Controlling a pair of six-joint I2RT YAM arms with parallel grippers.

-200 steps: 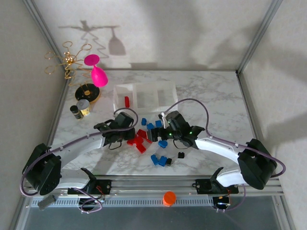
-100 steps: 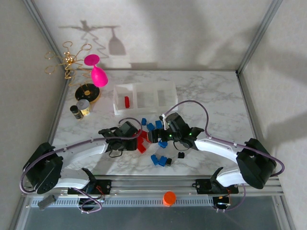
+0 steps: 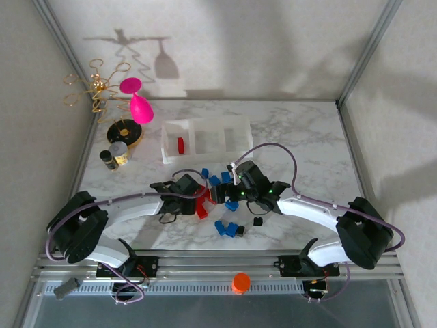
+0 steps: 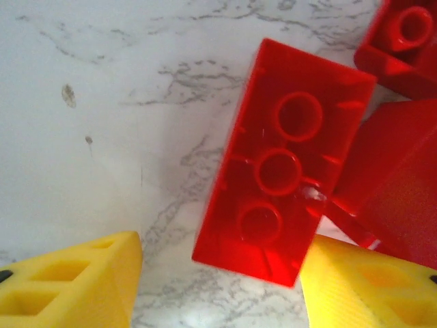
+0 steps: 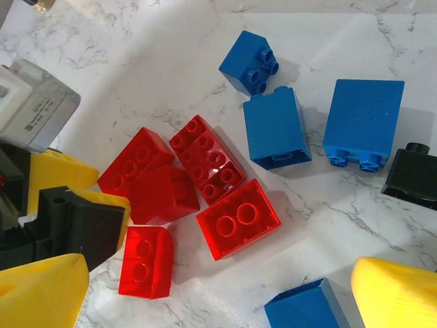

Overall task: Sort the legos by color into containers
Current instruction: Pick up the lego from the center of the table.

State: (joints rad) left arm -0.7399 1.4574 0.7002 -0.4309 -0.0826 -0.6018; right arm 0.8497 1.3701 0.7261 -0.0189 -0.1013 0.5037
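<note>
Red long brick [image 4: 283, 164] lying flat on marble bench [image 3: 300, 137], between yellow fingers [image 4: 82, 280] of left tool [image 4: 218, 263]. Fingers standing apart: left one clear of brick, right one just beside its corner, not clamping. Other red legos [image 5: 198, 184] lying clustered close by. Right tool [image 5: 218, 287] hovering over pile, jaws spread wide, carrying nothing. Blue legos [image 5: 276, 130] lying beside red ones, black lego [image 5: 413, 167] near them. Containers [image 3: 205, 123] sitting at far side of bench, one red piece [image 3: 181, 145] lying in left compartment.
</note>
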